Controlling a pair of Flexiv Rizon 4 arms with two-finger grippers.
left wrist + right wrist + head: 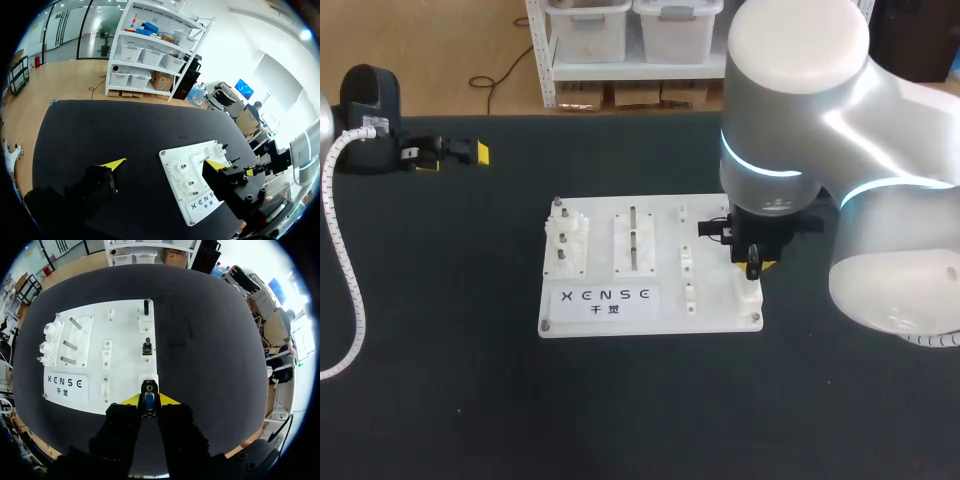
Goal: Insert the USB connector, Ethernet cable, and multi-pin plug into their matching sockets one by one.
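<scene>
Black surface bears a white board; right gripper, clenched on the multi-pin plug, should lower it squarely; left gripper released.

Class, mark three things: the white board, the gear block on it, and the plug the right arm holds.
white board (715, 315), head view, bare surface near its front right corner.
gear block (565, 240), head view, its middle gear.
plug (149, 399), right wrist view, its blue middle.
</scene>
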